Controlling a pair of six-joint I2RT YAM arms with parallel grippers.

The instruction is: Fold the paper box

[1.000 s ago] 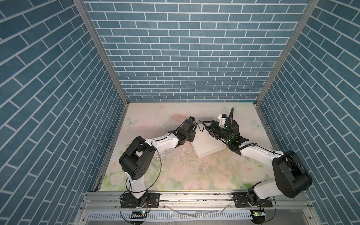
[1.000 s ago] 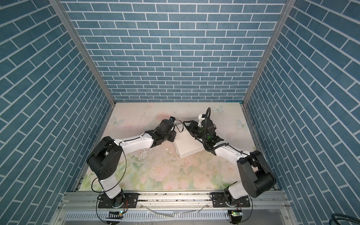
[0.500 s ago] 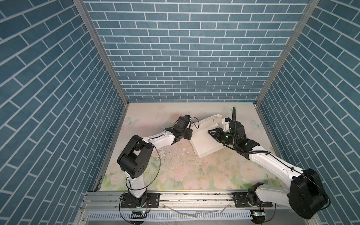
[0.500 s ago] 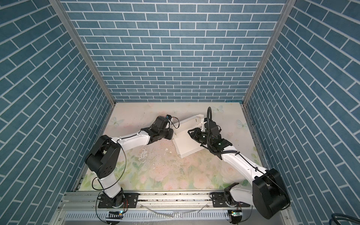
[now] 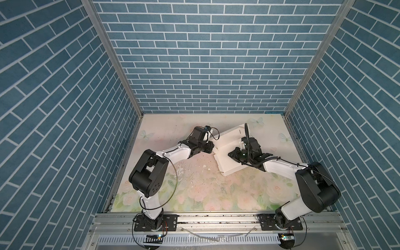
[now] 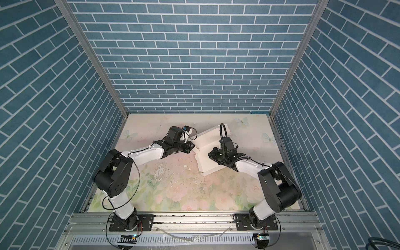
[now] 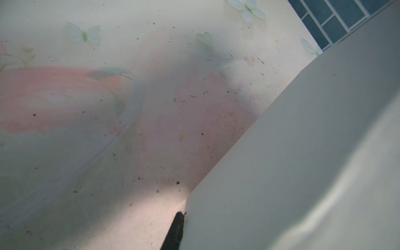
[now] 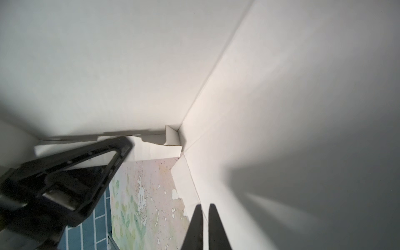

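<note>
The white paper box (image 5: 227,138) (image 6: 207,140) lies half folded at the table's middle right, its far panel tipped toward the back wall. My left gripper (image 5: 213,148) (image 6: 193,148) is at the box's left edge. One of its black fingers (image 7: 176,229) presses the outside of a box wall (image 7: 303,151), and the other finger (image 8: 97,160) lies on the inner side, so it loosely straddles that wall. My right gripper (image 5: 230,154) (image 6: 210,154) hangs low over the box interior (image 8: 151,65). Its tips (image 8: 205,216) are nearly shut with nothing between them.
The floral table mat (image 5: 194,190) carries white flakes and worn patches (image 5: 204,172) in front of the box. Blue brick walls close in the left, back and right sides. A metal rail (image 5: 216,218) with both arm bases runs along the front.
The right gripper's jaws have closed from half open, and its wrist has shifted forward and lower over the box. The box's far panel has swung out toward the back. The left gripper turned a little, almost in place.
</note>
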